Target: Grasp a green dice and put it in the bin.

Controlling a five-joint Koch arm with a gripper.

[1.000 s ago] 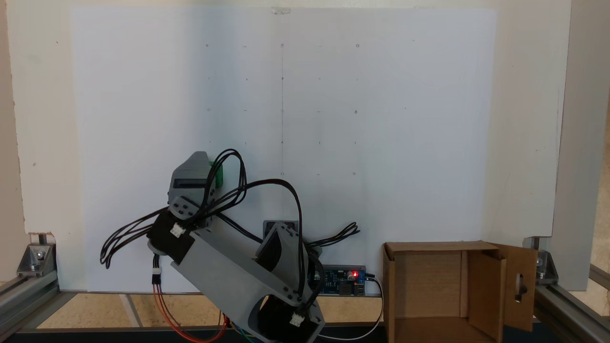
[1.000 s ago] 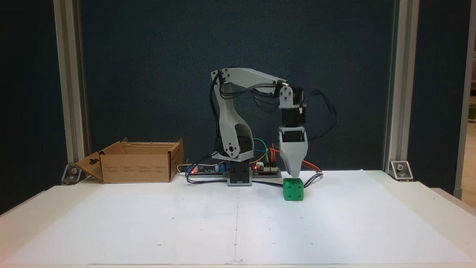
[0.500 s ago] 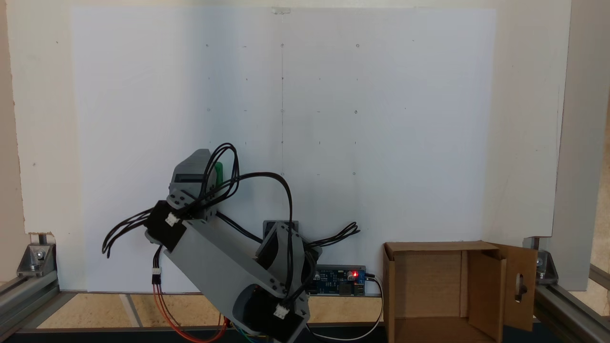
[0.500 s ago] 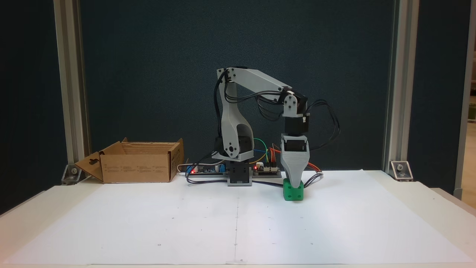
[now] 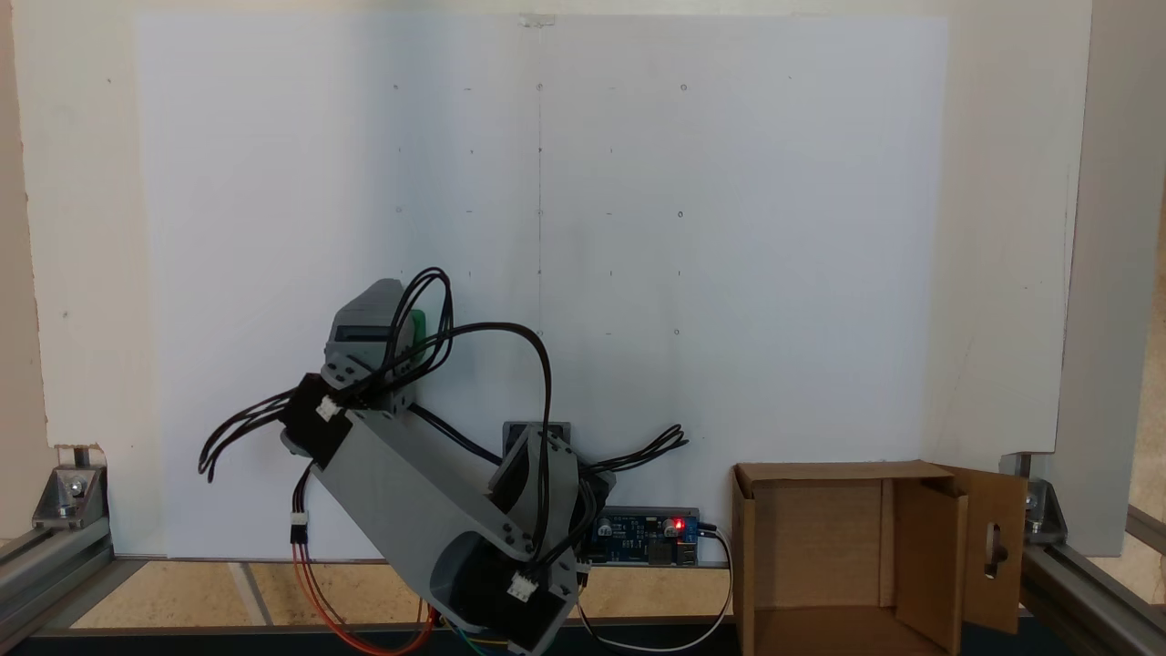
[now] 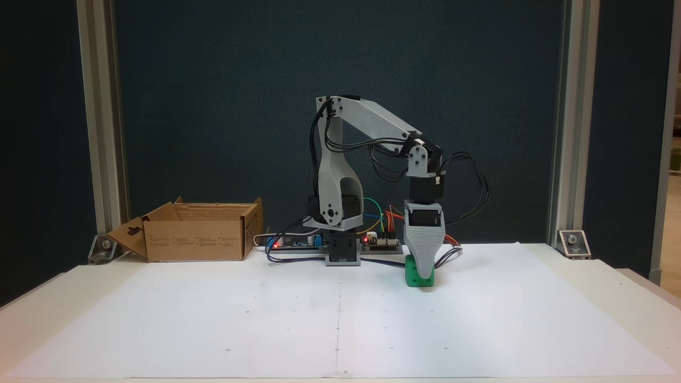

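The green dice [image 6: 410,280] sits on the white paper to the right of the arm's base; from above only a green sliver [image 5: 418,325] shows beside the gripper body. My gripper [image 6: 424,274] points straight down onto it. One grey jaw covers the middle of the dice's front face, reaching almost to the paper, and the other jaw is hidden behind it. In a fixed view the gripper [image 5: 403,321] is seen from above under black cables. The bin [image 6: 198,239], an open brown cardboard box with a slotted flap, stands far left by the frame post and appears at lower right [image 5: 833,472] from above.
Circuit boards with red lights [image 6: 290,243] and coloured wires lie behind the arm's base [image 6: 342,252]. Aluminium frame posts [image 6: 101,133] rise at both sides. A large white paper sheet [image 6: 340,319] covers the table in front of the arm.
The arm has tilted down and the gripper has sunk from just above the dice to around it. The dice has stayed in place.
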